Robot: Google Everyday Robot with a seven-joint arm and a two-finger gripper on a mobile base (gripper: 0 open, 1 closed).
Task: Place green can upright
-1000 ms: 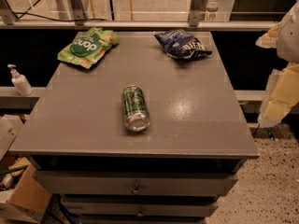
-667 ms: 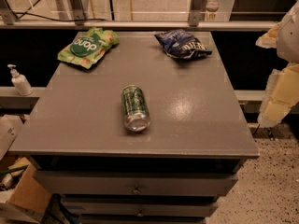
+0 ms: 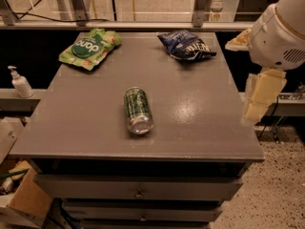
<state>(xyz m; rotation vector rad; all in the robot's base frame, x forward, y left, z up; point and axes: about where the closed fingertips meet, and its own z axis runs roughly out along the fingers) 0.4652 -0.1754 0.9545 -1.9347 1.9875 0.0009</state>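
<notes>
Grey tabletop (image 3: 86,123), dim lab: the green can (image 3: 138,110) lies on its side near centre, not yet righted. The gripper (image 3: 259,99) hangs beyond the right edge, well apart, seemingly pre-approach; it's open.

Grey drawer cabinet (image 3: 86,123), speckled floor (image 3: 279,187)

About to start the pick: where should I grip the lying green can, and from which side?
Probably grip the green can at the middle of its round side, from above, closing across its width: it lies on its side on the table, silver end toward the camera. The hand hangs beyond the table's right edge, apart from the can.
</notes>
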